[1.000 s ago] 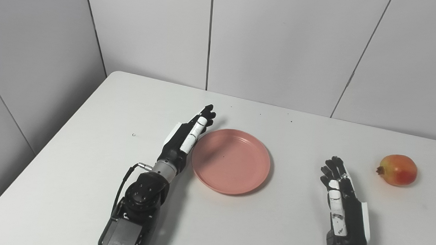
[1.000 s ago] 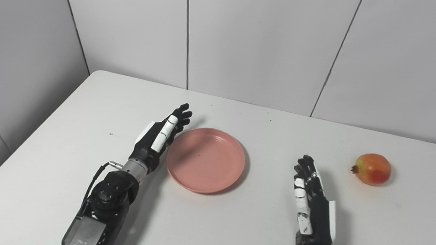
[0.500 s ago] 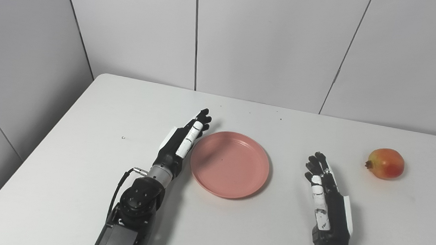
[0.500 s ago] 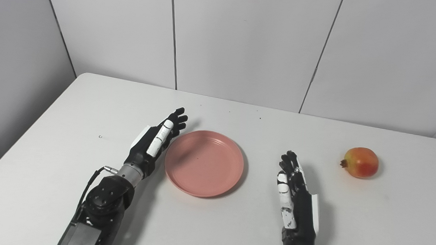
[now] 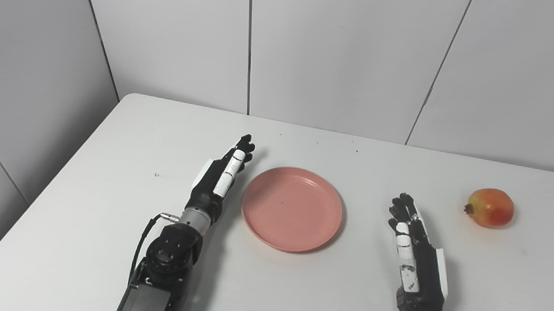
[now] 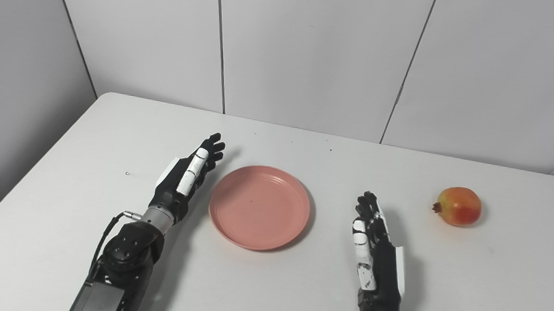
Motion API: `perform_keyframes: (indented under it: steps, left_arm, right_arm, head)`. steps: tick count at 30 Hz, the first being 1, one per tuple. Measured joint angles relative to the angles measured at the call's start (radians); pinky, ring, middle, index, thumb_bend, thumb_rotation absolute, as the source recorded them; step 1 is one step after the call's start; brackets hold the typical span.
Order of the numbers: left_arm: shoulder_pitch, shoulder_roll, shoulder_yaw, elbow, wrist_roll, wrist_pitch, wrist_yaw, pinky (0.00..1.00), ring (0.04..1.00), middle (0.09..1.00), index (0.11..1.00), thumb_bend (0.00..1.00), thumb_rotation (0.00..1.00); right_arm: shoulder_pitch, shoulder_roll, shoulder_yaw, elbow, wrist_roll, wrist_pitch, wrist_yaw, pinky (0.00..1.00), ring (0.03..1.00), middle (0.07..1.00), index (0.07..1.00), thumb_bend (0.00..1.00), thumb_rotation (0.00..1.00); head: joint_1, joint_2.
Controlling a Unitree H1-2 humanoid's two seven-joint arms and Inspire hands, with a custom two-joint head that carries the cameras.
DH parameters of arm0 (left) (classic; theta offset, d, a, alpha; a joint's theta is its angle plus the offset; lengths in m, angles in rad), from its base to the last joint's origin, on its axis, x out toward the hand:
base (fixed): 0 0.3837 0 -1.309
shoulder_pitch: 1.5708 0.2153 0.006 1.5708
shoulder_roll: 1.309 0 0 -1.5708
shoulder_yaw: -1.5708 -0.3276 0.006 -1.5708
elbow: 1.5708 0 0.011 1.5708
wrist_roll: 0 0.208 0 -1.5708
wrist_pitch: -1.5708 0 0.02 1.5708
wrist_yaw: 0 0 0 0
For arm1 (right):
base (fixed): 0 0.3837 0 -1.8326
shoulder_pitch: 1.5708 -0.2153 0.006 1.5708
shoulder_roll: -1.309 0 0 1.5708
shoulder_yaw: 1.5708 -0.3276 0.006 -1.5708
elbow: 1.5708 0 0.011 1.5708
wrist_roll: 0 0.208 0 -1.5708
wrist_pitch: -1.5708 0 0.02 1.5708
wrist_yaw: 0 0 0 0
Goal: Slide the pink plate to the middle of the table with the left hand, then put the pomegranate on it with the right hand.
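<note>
The pink plate point(image 5: 292, 208) lies flat near the middle of the white table point(image 5: 115, 166). My left hand point(image 5: 221, 177) is open, fingers straight, edge-on to the table just left of the plate with a small gap between them. The pomegranate point(image 5: 490, 207), red and yellow, rests on the table at the right. My right hand point(image 5: 412, 241) is open and empty, fingers pointing away from me, between the plate and the pomegranate, apart from both. In the right eye view the plate point(image 6: 259, 206), the left hand point(image 6: 188, 174) and the pomegranate point(image 6: 459, 206) stand the same way.
Grey wall panels point(image 5: 339, 54) stand right behind the table's far edge. The table's left edge point(image 5: 48, 186) runs diagonally well to the left of my left arm. A tiny dark speck point(image 5: 156, 175) lies left of the left hand.
The camera shifted early on. Since then my left hand has drawn left, off the plate's rim. The plate, the pomegranate and my right hand stayed where they were.
</note>
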Motion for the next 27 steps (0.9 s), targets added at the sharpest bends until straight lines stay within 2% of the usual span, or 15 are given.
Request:
perform_keyframes:
  steps: [6, 18, 22, 24, 27]
  left_arm:
    - [0.0, 0.004, -0.023, 0.006, 0.039, 0.0, 0.0, 0.99, 0.949, 0.936, 0.939, 0.7, 1.0]
    - [0.002, 0.0, -0.052, 0.013, 0.033, 0.002, -0.021, 0.99, 0.959, 0.951, 0.955, 0.65, 1.0]
    - [0.004, -0.008, -0.053, 0.011, 0.029, 0.001, -0.021, 0.98, 0.955, 0.951, 0.954, 0.66, 1.0]
    - [0.005, -0.008, -0.053, 0.01, 0.027, 0.001, -0.022, 0.96, 0.947, 0.945, 0.947, 0.66, 1.0]
    - [0.009, -0.008, -0.052, 0.004, 0.016, 0.001, -0.023, 0.94, 0.942, 0.94, 0.943, 0.66, 1.0]
  right_arm:
    - [0.0, 0.0, 0.001, 0.0, -0.002, 0.001, 0.0, 0.92, 0.911, 0.903, 0.907, 0.5, 0.87]
    - [0.0, 0.0, 0.001, 0.0, 0.002, 0.001, 0.0, 0.93, 0.918, 0.91, 0.91, 0.52, 0.87]
    - [0.0, 0.002, 0.002, 0.0, -0.007, 0.001, -0.004, 0.92, 0.91, 0.9, 0.895, 0.52, 0.87]
    - [0.0, 0.006, 0.004, 0.002, -0.021, 0.001, -0.014, 0.92, 0.906, 0.896, 0.892, 0.53, 0.88]
    - [0.0, 0.013, 0.012, 0.003, -0.036, 0.001, -0.021, 0.93, 0.914, 0.901, 0.9, 0.54, 0.89]
  head:
    - [0.003, 0.002]
    - [-0.003, 0.003]
    - [-0.041, 0.005]
    - [-0.095, 0.0]
    - [-0.115, 0.003]
